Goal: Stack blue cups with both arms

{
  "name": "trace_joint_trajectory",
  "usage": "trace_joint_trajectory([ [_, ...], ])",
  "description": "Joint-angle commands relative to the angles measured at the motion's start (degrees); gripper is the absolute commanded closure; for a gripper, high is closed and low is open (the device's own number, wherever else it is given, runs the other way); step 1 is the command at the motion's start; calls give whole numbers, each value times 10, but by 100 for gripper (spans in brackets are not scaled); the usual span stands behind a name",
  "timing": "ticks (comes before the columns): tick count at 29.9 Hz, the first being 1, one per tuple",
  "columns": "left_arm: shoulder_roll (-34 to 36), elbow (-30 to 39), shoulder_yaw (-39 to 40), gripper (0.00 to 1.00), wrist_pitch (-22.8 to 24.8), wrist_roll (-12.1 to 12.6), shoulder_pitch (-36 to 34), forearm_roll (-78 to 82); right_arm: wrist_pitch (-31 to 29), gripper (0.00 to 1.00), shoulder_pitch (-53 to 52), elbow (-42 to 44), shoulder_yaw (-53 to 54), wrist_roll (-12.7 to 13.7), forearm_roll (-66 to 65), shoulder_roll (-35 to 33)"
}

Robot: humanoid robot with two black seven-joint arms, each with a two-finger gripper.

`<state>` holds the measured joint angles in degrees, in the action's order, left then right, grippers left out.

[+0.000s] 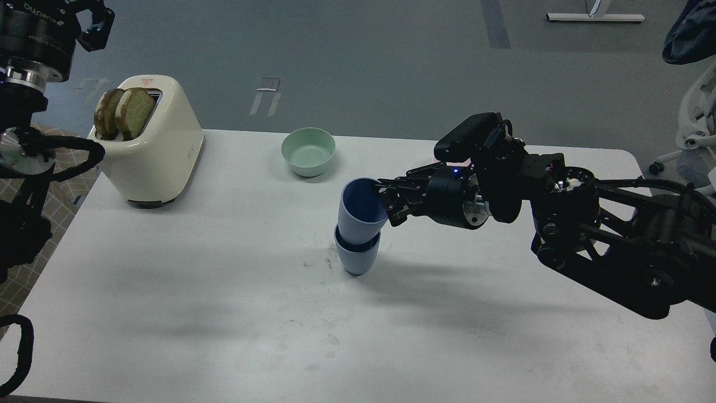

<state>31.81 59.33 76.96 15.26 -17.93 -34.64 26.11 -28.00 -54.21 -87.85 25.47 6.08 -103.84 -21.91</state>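
upper blue cup [358, 215] tilted, nested partway in upright lower blue cup [356, 258], matte dusty blue, darker inside, mid-table

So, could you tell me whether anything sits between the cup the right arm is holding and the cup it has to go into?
Nothing visible does. The upper cup, held at its rim by the right gripper, already sits partly inside the lower cup, tilted. The green bowl and toaster stand well apart.
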Motion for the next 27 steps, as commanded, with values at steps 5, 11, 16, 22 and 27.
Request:
trace_joint_trajectory([
  [5,1,0,-1,2,0,0,-2,0,0,90,2,0,2,0,0,9],
  [11,2,0,-1,3,0,0,-1,0,0,86,7,-1,3,0,0,9],
  [16,2,0,-1,3,0,0,-2,0,0,81,7,-1,3,0,0,9],
  [22,3,0,-1,2,0,-1,-1,0,0,67,7,-3,11,0,1,8],
  [27,4,0,-1,2,2,-1,-2,-1,0,8,15,-3,73,-2,10,10],
])
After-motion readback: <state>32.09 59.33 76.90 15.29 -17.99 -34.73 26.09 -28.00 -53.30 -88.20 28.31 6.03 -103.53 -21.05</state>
